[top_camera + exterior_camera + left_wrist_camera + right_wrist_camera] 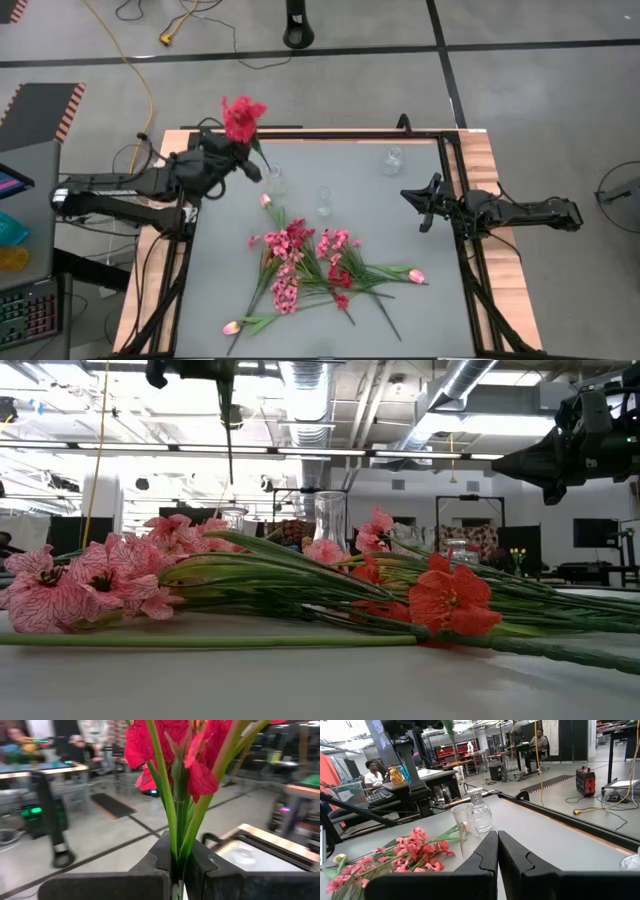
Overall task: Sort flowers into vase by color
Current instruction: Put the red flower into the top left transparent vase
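From the high view, your left gripper (240, 160) sits over the bench's far left corner with its jaws clamped on the stems of a deep red sprig (242, 117), the bloom held above the arm. Just beside it stands a glass vase (276, 180), a second vase (323, 200) is near the middle, and a third (393, 160) is toward the far right. The rest of the flowers (310, 270) lie in a loose heap from the centre of the bench (420, 220) to the near edge. Your right gripper (425, 205) waits by the right edge, jaws together and empty.

In the low view, the heap (250, 585) lies flat, stems crossing and overlapping, so expect a lifted sprig to drag its neighbours.

The left wrist view shows the thin green stems (177, 820) pinched low, the red petals (165, 745) well above. They look light and springy, the heads soft. Grip on bare stem, below the blossoms; I judge it may swing as you move.

The right wrist view shows its fingers (485, 855) shut, the vases (475, 815) ahead looking thin and easy to tip.
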`<action>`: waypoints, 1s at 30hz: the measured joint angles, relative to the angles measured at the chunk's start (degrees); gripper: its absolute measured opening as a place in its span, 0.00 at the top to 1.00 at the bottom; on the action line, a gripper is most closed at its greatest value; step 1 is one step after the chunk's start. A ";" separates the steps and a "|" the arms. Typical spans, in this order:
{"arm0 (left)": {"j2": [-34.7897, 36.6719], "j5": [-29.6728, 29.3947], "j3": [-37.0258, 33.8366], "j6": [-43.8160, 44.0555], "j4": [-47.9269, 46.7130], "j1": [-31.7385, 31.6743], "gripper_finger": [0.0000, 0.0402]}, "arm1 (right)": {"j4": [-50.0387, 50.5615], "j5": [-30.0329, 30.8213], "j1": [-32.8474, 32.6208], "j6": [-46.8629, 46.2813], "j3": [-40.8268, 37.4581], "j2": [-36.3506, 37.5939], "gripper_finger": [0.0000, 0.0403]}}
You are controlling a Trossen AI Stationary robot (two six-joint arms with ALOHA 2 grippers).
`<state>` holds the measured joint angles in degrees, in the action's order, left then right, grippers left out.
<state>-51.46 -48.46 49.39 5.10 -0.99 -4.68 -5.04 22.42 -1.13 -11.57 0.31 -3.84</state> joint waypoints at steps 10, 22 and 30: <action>-4.40 7.19 0.00 1.79 -0.58 -6.89 0.98 | 0.04 0.15 0.02 0.01 0.00 0.00 0.91; -9.06 6.86 0.00 6.43 -7.21 -7.07 0.97 | 0.07 0.17 0.04 0.03 0.00 0.00 0.91; -10.49 5.89 0.00 6.72 -7.40 -7.05 0.86 | 0.04 0.17 0.02 0.03 -0.01 0.00 0.91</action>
<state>-61.95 -42.57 49.39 11.83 -8.39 -11.73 -4.99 22.59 -1.10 -11.54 0.31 -3.84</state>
